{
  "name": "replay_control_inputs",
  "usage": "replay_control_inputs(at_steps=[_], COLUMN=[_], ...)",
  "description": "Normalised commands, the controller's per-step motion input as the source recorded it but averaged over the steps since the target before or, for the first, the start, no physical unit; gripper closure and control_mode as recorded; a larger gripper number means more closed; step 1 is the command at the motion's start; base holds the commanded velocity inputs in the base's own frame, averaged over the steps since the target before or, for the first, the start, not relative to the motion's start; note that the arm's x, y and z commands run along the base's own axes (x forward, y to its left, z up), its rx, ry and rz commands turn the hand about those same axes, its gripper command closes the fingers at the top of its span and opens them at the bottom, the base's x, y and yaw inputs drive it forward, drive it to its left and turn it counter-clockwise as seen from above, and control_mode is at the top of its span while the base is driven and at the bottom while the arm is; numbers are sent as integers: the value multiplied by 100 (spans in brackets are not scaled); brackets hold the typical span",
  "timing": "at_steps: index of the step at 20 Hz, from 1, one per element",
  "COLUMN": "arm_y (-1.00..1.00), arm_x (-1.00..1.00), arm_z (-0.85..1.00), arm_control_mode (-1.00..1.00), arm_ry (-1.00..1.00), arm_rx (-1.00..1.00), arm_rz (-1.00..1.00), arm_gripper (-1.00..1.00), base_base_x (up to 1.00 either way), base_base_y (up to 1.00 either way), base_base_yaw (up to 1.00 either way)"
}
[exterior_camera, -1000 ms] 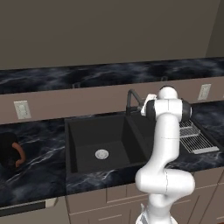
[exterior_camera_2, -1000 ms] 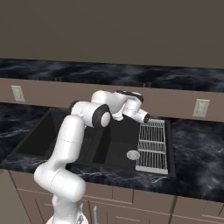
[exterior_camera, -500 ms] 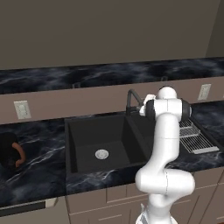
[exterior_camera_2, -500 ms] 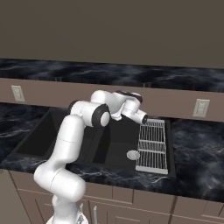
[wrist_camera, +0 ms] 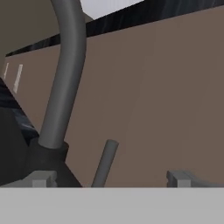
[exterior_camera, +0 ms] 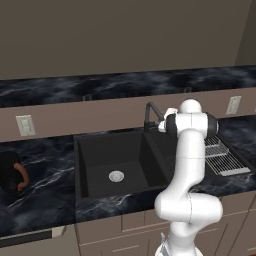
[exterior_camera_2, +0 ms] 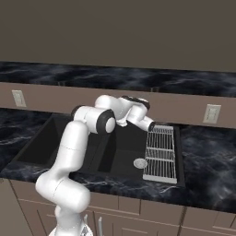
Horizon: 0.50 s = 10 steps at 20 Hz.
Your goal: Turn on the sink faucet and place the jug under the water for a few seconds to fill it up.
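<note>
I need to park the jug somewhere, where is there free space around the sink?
Bare counter lies between the jug and the sink, and right of the wire rack. The large bowl holds nothing but its drain. Crowded: the faucet, where the open gripper hovers.

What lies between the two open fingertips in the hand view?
The sink faucet's slim grey lever stands between the open gripper's fingertips, untouched, with the brown backsplash wall behind.

Kitchen: black sink (exterior_camera: 90, 165), marble counter (exterior_camera: 40, 180), cabinets (exterior_camera_2: 138, 216) below.
</note>
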Motion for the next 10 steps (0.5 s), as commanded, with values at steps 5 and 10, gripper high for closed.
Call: replay_control_inputs(at_steps=[5,10], arm_y=[19,8], arm_x=[21,19], arm_z=[0,-2], arm_control_mode=[-100,-100], arm_ry=[2,3], arm_rx=[2,0], arm_rz=[0,0], arm_gripper=[-100,100], base_base_x=[0,0], base_base_y=[0,0], base_base_yaw=[0,0])
